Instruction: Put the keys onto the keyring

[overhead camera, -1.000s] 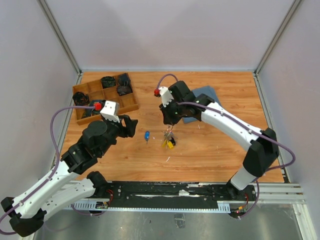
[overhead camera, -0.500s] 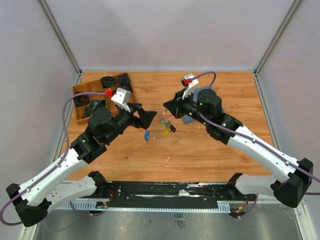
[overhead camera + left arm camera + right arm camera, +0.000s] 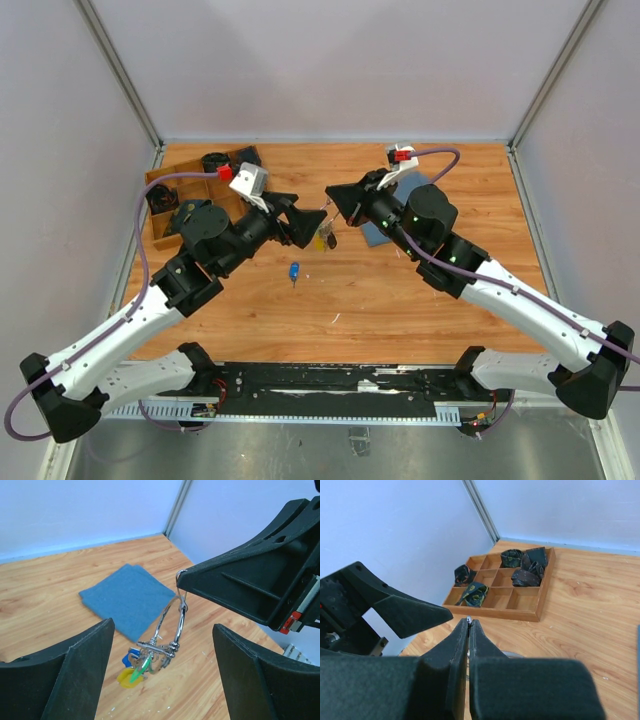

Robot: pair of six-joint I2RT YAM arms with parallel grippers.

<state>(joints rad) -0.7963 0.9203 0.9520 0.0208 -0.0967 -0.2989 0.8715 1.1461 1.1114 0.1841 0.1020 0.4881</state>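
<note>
My right tool (image 3: 331, 198) has lifted the thin silver wire keyring (image 3: 170, 622) with its bunched keys off the wooden tabletop (image 3: 400, 300) and stays clenched on it. The left tool (image 3: 306, 222), released, now faces it. The bright blue-headed key (image 3: 294, 271) lies below, unthreaded.

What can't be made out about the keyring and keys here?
Top view: the keys on the keyring are too small to count.
Right wrist view: the right gripper hides the hanging bunch; only a wire tip shows.
Left wrist view: the bunched keys overlap, so no grey-headed one can be picked out; the loose blue key lies outside the frame.
</note>
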